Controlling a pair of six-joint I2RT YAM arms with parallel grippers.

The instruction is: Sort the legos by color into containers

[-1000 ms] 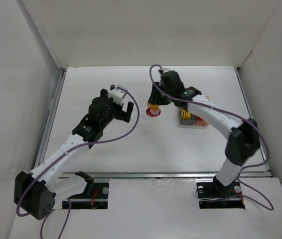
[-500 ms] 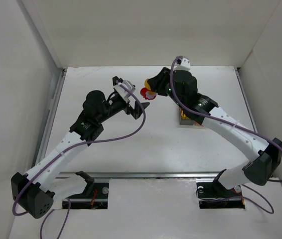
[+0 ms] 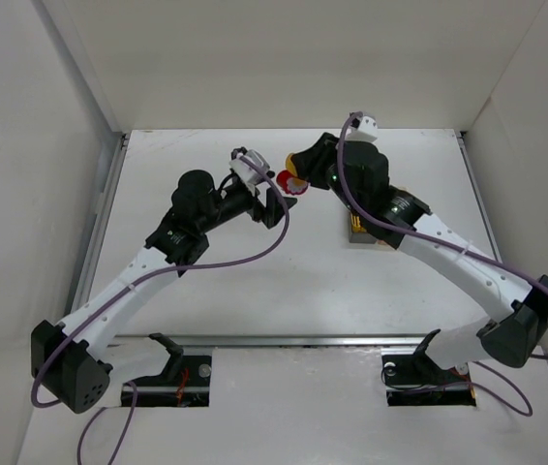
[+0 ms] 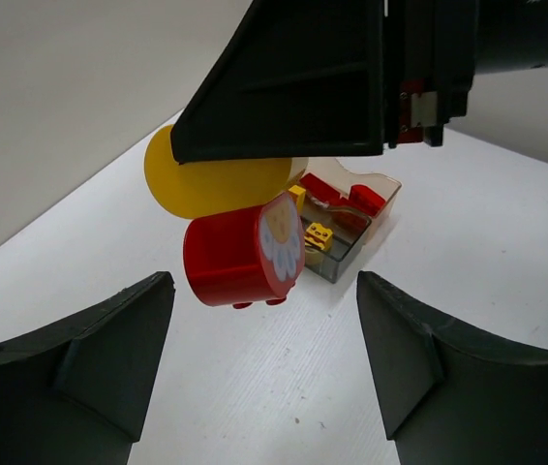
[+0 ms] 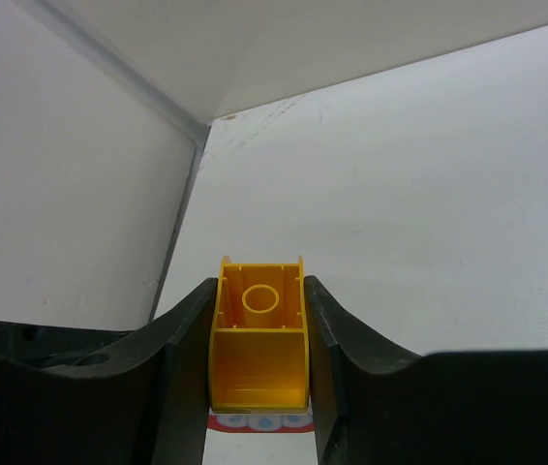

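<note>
My right gripper (image 5: pixel 259 329) is shut on a yellow lego (image 5: pixel 259 339) and holds it in the air, with a red lego (image 5: pixel 259 422) stuck to its far end. From the left wrist, the red lego (image 4: pixel 240 257) is a round piece with a white flower face, hanging under the yellow lego (image 4: pixel 206 184). My left gripper (image 4: pixel 264 358) stands open just short of the red piece, touching nothing. From above, both grippers meet at the pair of legos (image 3: pixel 291 180). The containers (image 4: pixel 347 218) sit behind, the clear one with red bricks, the dark one with yellow.
The containers (image 3: pixel 371 232) lie on the white table under my right forearm. White walls close the table on the left, back and right. A metal rail (image 3: pixel 313 340) runs along the near edge.
My right gripper lifted the joined legos off the table. My left gripper moved up to meet them, and its jaws have narrowed a little.
</note>
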